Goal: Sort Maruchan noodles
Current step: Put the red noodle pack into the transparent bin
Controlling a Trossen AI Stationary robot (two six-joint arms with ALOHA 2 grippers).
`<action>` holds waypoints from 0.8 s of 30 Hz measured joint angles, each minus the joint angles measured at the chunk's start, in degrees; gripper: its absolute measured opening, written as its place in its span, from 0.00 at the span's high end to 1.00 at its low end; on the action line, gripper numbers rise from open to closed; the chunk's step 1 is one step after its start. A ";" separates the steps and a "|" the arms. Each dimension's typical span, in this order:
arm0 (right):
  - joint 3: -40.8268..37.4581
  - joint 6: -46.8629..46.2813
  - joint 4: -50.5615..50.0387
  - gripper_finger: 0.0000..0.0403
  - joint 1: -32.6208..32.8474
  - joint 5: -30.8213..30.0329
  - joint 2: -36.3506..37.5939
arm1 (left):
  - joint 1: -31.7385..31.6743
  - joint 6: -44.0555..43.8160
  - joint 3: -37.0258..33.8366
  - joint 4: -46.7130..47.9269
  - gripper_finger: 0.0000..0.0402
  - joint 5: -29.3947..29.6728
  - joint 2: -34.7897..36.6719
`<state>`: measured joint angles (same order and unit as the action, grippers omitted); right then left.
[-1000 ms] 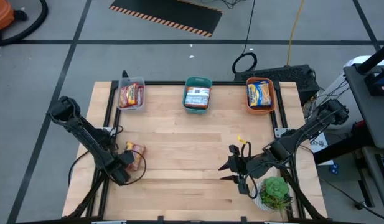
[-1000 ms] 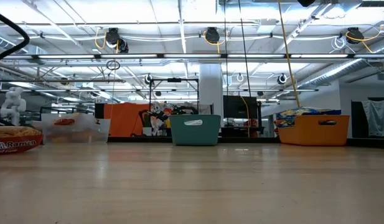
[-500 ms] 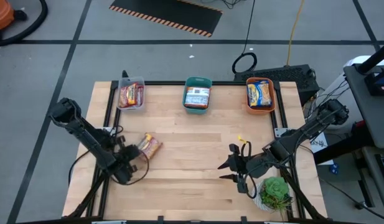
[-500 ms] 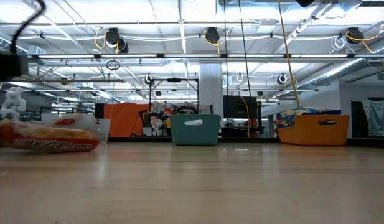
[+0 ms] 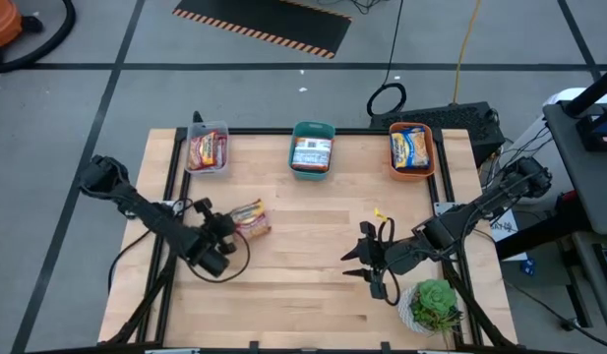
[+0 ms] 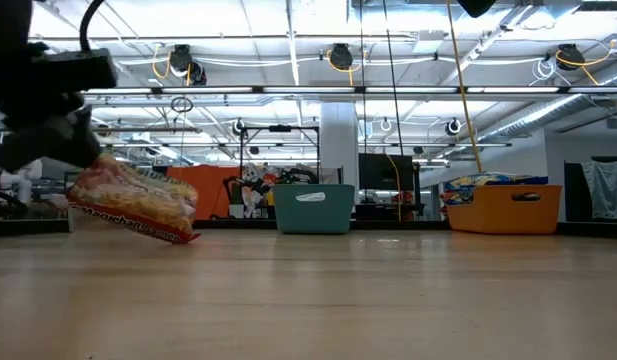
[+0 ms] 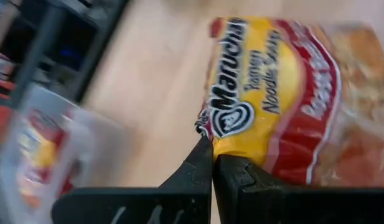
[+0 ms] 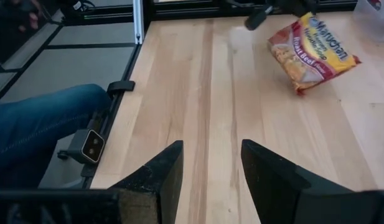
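The left gripper (image 5: 227, 229) is pinching a red and yellow Maruchan packet (image 5: 250, 218) by one edge, its jaws pressed fully together on the wrapper, and is holding it just above the wooden table (image 5: 313, 275) on the left side. In the low view the packet (image 6: 136, 203) is hanging tilted, one corner close to the boards. The left wrist view is showing the dark fingertips (image 7: 204, 168) meeting at the packet's crimped seam.

The right gripper (image 5: 358, 265) is waiting high over the table's near right area, its jaws standing partly open with nothing between them. Just beside that arm, at the near right corner, a green potted plant (image 5: 436, 303) is sitting.

Along the far edge three bins are standing well apart: a clear bin (image 5: 207, 149) on the left holding red packets, a teal bin (image 5: 312, 147) in the middle holding a pale packet, and an orange bin (image 5: 411, 147) on the right holding yellow-blue packets.

The table is resting on a grey floor crossed by dark lines, with a hazard-striped mat (image 5: 269, 24) lying beyond it. Behind the table a large workshop hall is stretching away under ceiling pipes and lights (image 6: 338, 57). A person's leg in jeans (image 8: 39, 124) is showing beside the table in the right wrist view.
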<state>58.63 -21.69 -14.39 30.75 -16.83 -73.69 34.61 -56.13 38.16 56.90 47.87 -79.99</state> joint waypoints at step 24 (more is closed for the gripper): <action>0.00 3.58 -0.04 0.61 0.03 0.14 0.00 | -23.54 5.99 3.88 -0.24 1.00 17.32 6.89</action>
<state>58.63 -18.11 -14.43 30.79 -16.69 -73.69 11.06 -50.14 42.05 56.66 65.19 -73.09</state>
